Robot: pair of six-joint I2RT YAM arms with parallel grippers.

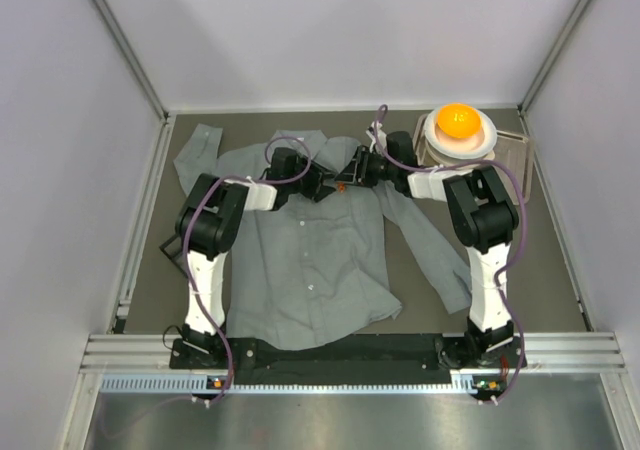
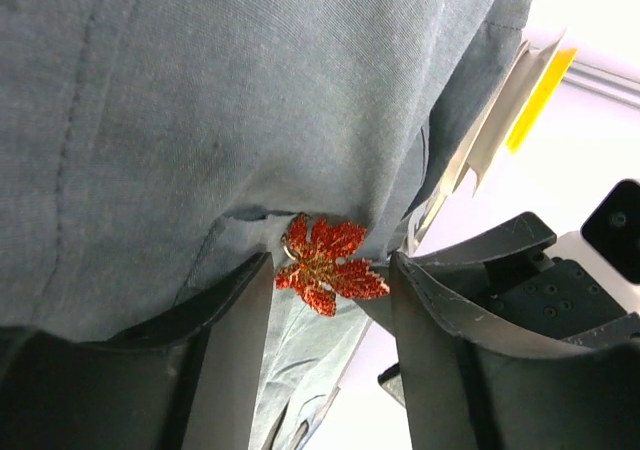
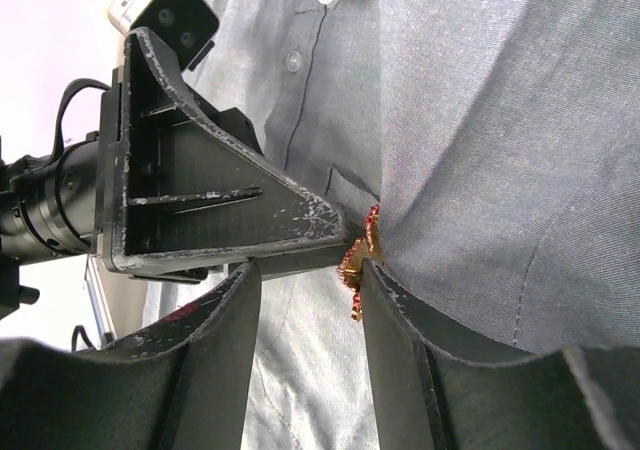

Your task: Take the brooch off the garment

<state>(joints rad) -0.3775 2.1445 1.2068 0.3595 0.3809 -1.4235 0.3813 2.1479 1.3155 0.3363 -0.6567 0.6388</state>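
Observation:
The grey shirt point(image 1: 310, 260) lies spread on the dark mat. The brooch point(image 1: 342, 183), a small red glittery leaf, is pinned near its collar, and both grippers meet there. In the left wrist view the brooch point(image 2: 325, 265) hangs from the cloth point(image 2: 250, 90), right between the tips of my open left gripper point(image 2: 331, 260). In the right wrist view the brooch point(image 3: 362, 260) shows edge-on against the shirt point(image 3: 480, 120). It touches the tip of the right finger of my open right gripper point(image 3: 310, 268). The left gripper's finger point(image 3: 220, 210) sits just beyond.
A white bowl point(image 1: 483, 142) holding an orange bowl point(image 1: 458, 120) stands on a tray at the back right, beside the right arm. The shirt's sleeves spread to the back left and the right front. White walls enclose the mat.

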